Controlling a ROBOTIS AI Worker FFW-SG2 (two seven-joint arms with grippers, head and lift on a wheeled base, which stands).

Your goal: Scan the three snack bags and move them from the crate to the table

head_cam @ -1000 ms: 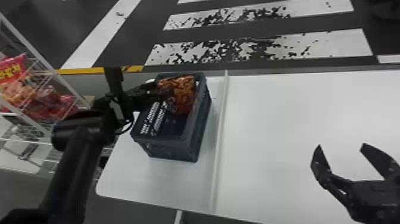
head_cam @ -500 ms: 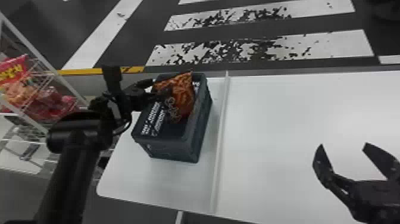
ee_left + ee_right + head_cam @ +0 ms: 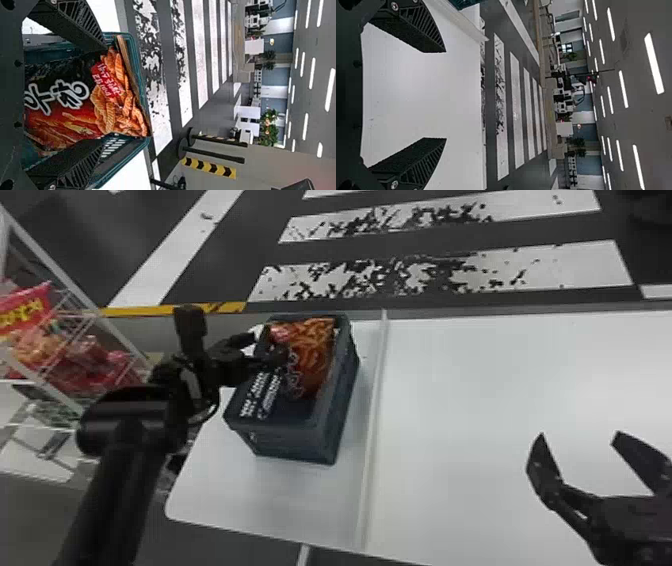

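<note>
Head view: the right gripper's point(image 3: 580, 435) 2 flat fingers stand apart above the smooth white table point(image 3: 475, 390). Farther off, the left gripper's point(image 3: 269, 347) 2 fingers are spread around a glossy snack bag point(image 3: 315, 355) inside the boxy plastic crate point(image 3: 295, 442).

The left end effector point(image 3: 265, 349) is at an orange snack bag point(image 3: 316, 352) in the crate point(image 3: 295, 442).

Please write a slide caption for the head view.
Left gripper at a snack bag in the crate; right gripper open over the white table.
</note>
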